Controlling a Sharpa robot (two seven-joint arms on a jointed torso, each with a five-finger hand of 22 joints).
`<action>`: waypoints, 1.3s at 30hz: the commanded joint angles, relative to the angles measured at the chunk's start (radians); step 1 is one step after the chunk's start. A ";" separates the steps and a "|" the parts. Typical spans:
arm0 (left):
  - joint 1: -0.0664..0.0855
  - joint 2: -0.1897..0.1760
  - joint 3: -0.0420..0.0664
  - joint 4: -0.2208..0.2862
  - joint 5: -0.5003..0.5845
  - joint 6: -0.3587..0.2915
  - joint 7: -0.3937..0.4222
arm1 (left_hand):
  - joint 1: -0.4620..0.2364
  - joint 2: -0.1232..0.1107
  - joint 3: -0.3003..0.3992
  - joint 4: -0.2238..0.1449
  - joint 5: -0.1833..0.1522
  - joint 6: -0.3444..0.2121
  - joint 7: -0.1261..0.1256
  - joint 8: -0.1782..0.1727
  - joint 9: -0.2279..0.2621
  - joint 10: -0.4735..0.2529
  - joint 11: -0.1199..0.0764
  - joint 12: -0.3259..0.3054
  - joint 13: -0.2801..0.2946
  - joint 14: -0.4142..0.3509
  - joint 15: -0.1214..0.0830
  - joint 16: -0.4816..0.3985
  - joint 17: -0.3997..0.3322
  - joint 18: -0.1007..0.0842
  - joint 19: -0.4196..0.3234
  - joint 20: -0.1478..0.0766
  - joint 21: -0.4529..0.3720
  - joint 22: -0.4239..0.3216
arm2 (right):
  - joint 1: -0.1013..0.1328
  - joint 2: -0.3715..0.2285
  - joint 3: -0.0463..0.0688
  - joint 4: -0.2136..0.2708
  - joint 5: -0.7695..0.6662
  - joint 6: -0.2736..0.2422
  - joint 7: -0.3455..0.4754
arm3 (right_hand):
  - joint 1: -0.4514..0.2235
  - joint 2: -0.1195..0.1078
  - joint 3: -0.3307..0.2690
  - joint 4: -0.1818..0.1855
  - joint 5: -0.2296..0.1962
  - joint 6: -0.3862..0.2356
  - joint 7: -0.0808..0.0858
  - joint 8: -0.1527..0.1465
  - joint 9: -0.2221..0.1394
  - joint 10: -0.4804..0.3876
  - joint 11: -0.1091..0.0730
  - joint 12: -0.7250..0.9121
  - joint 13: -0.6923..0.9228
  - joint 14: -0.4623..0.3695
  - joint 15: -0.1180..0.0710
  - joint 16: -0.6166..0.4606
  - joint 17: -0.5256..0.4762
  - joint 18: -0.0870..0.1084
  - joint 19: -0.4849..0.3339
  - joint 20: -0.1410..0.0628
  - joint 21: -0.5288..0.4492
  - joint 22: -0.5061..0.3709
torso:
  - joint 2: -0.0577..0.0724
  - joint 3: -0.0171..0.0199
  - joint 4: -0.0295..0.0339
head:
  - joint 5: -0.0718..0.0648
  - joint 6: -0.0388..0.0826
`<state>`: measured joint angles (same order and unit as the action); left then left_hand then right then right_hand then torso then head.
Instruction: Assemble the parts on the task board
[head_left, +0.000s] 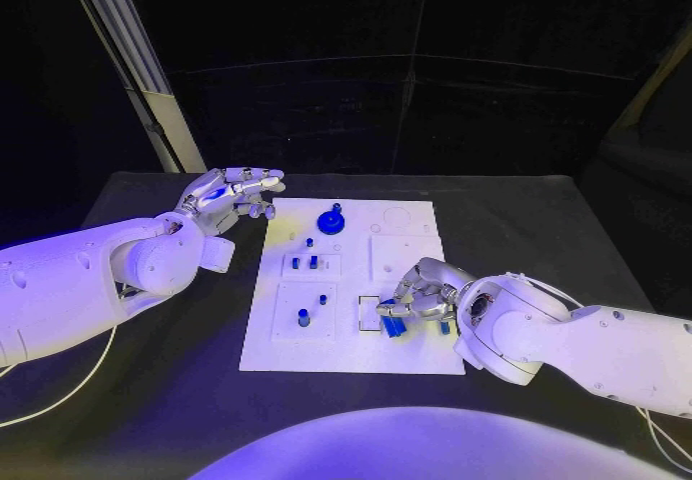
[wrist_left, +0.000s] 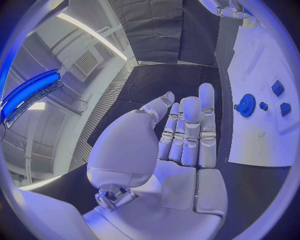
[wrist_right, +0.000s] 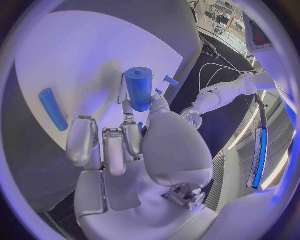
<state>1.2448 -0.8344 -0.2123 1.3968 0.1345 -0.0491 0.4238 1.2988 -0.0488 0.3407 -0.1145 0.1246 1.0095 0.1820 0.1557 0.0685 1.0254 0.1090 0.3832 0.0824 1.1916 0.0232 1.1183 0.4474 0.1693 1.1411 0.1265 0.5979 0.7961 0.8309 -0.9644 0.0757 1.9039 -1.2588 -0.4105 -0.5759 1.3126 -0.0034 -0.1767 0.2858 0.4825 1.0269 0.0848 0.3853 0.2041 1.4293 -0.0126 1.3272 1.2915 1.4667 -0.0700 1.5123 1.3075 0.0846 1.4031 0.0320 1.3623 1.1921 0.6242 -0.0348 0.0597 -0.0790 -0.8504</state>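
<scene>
The right hand (head_left: 415, 296) is pinching a short blue plastic cylinder (wrist_right: 139, 88) over the white task board (head_left: 411, 350)'s near right corner; it should lie flat. The left hand (head_left: 231, 198) is hovering, fingers apart.

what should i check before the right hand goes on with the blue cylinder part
1. Right hand holds the blue cylinder part between thumb and a finger: ok.
2. Cylinder is over the white task board plate, near its front right: ok.
3. Which slot it is aligned with: cannot tell.
4. Left hand is open, off the board's far left corner, clear of the right hand: ok.
5. Blue gear-shaped part stands at the board's far end, out of the way: ok.
</scene>
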 joint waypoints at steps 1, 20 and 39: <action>0.001 0.002 0.001 0.000 0.002 0.019 -0.003 | 0.001 0.001 -0.006 0.001 -0.003 -0.010 0.002 0.001 -0.001 -0.007 0.000 0.007 -0.002 -0.006 0.002 -0.005 -0.002 0.013 0.005 -0.001 -0.006 -0.002 | 0.002 0.019 0.001 -0.009 0.021 -0.011 -0.015 | 0.019 0.023 0.000 0.002 0.003 0.034 -0.026 0.006 0.022 0.002 -0.004 0.001 0.001 0.079 -0.010 0.003 0.148 -0.007 0.009 0.000 0.006 0.002 | 0.001 -0.0003 -0.0009 | -0.001 0.002; 0.002 0.006 0.000 0.001 0.002 0.023 -0.009 | 0.000 0.001 -0.009 0.000 -0.003 -0.016 0.004 0.000 -0.002 -0.014 0.003 0.008 -0.003 -0.013 0.004 -0.010 -0.013 0.012 0.004 0.000 -0.008 -0.003 | 0.009 0.069 0.002 -0.041 -0.013 0.024 -0.034 | -0.063 0.042 -0.049 0.004 -0.063 0.074 -0.040 0.009 0.049 0.006 -0.015 -0.025 -0.009 0.078 -0.020 -0.002 0.143 -0.007 0.010 -0.010 0.006 0.003 | 0.002 0.0002 -0.0008 | 0.002 0.004; 0.002 0.002 0.000 0.003 0.001 0.025 -0.015 | -0.001 0.001 -0.013 0.001 -0.003 -0.023 0.007 -0.001 -0.002 -0.021 0.005 0.010 -0.003 -0.023 0.006 -0.018 -0.030 0.012 0.002 0.002 -0.011 -0.005 | 0.011 0.087 0.002 -0.065 -0.066 0.044 -0.033 | -0.300 -0.121 -0.055 0.013 -0.430 0.063 -0.038 -0.005 0.100 -0.004 -0.013 -0.082 -0.027 0.071 -0.019 -0.025 0.115 -0.005 0.003 -0.011 -0.006 -0.010 | 0.001 0.0009 -0.0030 | 0.003 0.002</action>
<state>1.2452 -0.8322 -0.2126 1.3979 0.1345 -0.0380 0.4079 1.2989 -0.0488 0.3355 -0.1146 0.1247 0.9949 0.1890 0.1557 0.0675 1.0112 0.1162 0.3871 0.0807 1.1772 0.0305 1.1034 0.4178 0.1692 1.1410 0.1264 0.5933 0.7917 0.8398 -0.8791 0.0774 1.8366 -1.3020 -0.3852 -0.6148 1.0362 -0.0826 -0.2484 0.2970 0.0550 1.0970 0.0483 0.3860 0.3020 1.4340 -0.0250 1.2502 1.2664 1.4615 -0.0935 1.4916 1.3073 0.0850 1.4138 0.0212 1.3590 1.1835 0.6253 -0.0343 0.0568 -0.0756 -0.8485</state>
